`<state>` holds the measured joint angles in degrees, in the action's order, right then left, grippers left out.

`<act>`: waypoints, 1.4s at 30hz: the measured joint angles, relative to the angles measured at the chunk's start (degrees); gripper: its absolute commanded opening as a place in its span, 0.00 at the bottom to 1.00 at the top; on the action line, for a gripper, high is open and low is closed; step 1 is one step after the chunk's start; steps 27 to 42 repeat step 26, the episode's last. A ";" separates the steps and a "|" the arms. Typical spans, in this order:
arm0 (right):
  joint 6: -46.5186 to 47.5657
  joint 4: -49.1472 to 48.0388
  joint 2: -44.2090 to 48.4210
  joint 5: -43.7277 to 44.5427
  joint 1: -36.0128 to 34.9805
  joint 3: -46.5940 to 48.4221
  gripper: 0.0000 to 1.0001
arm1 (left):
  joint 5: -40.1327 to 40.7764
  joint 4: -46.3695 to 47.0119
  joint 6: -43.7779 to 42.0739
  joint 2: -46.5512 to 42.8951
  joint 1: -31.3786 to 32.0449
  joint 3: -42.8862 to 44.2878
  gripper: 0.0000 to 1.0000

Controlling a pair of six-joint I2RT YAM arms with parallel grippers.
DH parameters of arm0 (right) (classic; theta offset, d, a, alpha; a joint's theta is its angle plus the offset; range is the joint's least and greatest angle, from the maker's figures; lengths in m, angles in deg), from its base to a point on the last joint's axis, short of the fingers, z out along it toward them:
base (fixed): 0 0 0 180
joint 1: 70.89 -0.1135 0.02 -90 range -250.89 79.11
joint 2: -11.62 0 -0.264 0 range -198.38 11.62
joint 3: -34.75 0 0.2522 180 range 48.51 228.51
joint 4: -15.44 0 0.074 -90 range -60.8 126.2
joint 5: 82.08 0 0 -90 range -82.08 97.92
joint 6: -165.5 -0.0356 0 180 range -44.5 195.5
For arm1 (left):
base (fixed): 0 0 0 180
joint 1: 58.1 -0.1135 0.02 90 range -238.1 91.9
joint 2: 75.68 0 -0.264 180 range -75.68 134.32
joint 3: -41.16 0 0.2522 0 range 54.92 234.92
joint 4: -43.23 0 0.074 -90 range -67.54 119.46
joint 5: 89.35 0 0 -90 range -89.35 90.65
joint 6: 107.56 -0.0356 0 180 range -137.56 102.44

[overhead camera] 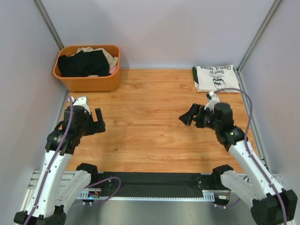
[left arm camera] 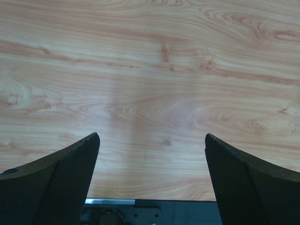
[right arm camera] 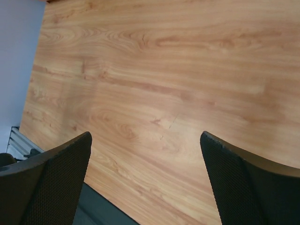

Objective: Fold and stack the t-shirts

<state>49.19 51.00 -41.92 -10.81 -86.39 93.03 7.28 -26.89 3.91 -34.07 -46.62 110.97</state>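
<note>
T-shirts first: the white t-shirt (overhead camera: 214, 78) with the Charlie Brown print lies folded flat on the table (overhead camera: 150, 140), well apart from the orange basket (overhead camera: 89, 83), straight across the table from it. The black t-shirt (overhead camera: 84, 63) fills the basket, heaped on top. The beige t-shirt (overhead camera: 111, 58) is bunched under it, on the side facing the folded one.

You look to be between shirts: one done, the next not yet picked. The left gripper (overhead camera: 99, 121) hangs just in front of the basket, jaws wide apart, holding nothing. The right gripper (overhead camera: 187, 116) is well away from the basket, nearer the folded shirt, jaws also apart and empty. Both wrist views show mostly bare wood.

Your next move is likely the left arm going up and over the basket wall for the black shirt. Watch that rim. The shirts are piled together, so you may drag the beige one out too. The stretch of table between basket and folded shirt looks good for spreading.
</note>
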 measured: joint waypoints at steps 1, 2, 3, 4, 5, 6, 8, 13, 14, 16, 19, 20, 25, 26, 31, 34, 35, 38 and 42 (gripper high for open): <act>-1.05 -1.01 3.61 0.24 -0.96 -3.96 1.00 | 0.13 0.00 0.09 -0.17 0.00 -0.04 0.99; -2.08 -1.22 6.56 0.59 -1.79 -7.45 1.00 | 0.24 0.00 0.13 -0.33 0.00 -0.07 0.99; -3.17 -1.66 9.20 1.05 -2.71 -10.67 1.00 | 0.39 0.00 0.17 -0.46 0.00 -0.07 0.99; -4.26 -2.78 11.65 1.42 -3.58 -14.01 1.00 | 0.59 0.00 0.24 -0.63 0.00 -0.09 0.99; -5.25 -3.26 13.33 1.77 -4.31 -16.57 1.00 | 0.74 0.00 0.28 -0.72 0.00 -0.09 0.99; -6.32 -4.00 15.26 2.19 -5.09 -19.54 1.00 | 0.98 0.00 0.28 -0.81 0.00 -0.09 0.99; -8.28 -5.57 18.40 2.62 -6.10 -24.79 1.00 | 1.27 0.00 0.31 -0.87 0.00 -0.09 0.98; -11.82 -13.53 21.24 3.69 -6.23 -34.40 1.00 | 1.68 0.00 0.52 -0.66 0.00 -0.09 0.97; -12.39 -15.80 20.92 3.74 -6.23 -35.98 1.00 | 1.73 0.00 0.52 -0.46 0.00 -0.09 0.97; -13.03 -18.47 19.34 3.93 -6.23 -37.46 1.00 | 1.86 0.00 0.55 -0.04 0.00 -0.09 0.97; -13.31 -22.40 15.63 4.11 -6.23 -37.51 1.00 | 2.08 0.00 0.57 0.48 0.00 -0.09 0.97; -13.33 -23.87 14.38 4.09 -6.23 -37.46 1.00 | 2.14 0.00 0.59 0.59 0.00 -0.09 0.97; -13.33 -27.76 8.39 3.67 -6.23 -37.33 1.00 | 2.56 -0.02 0.76 0.87 0.00 -0.09 0.97; -13.33 -28.26 7.76 3.61 -6.23 -37.33 1.00 | 2.62 0.00 0.79 0.87 0.00 -0.09 0.97; -13.33 -28.26 7.76 3.61 -6.23 -37.33 1.00 | 2.62 0.00 0.79 0.87 0.00 -0.09 0.97; -13.33 -28.26 7.76 3.61 -6.23 -37.33 1.00 | 2.62 0.00 0.79 0.87 0.00 -0.09 0.97; -13.33 -28.26 7.76 3.61 -6.23 -37.33 1.00 | 2.62 0.00 0.79 0.87 0.00 -0.09 0.97; -13.33 -28.26 7.76 3.61 -6.23 -37.33 1.00 | 2.62 0.00 0.79 0.87 0.00 -0.09 0.97; -13.33 -28.26 7.76 3.61 -6.23 -37.33 1.00 | 2.62 0.00 0.79 0.87 0.00 -0.09 0.97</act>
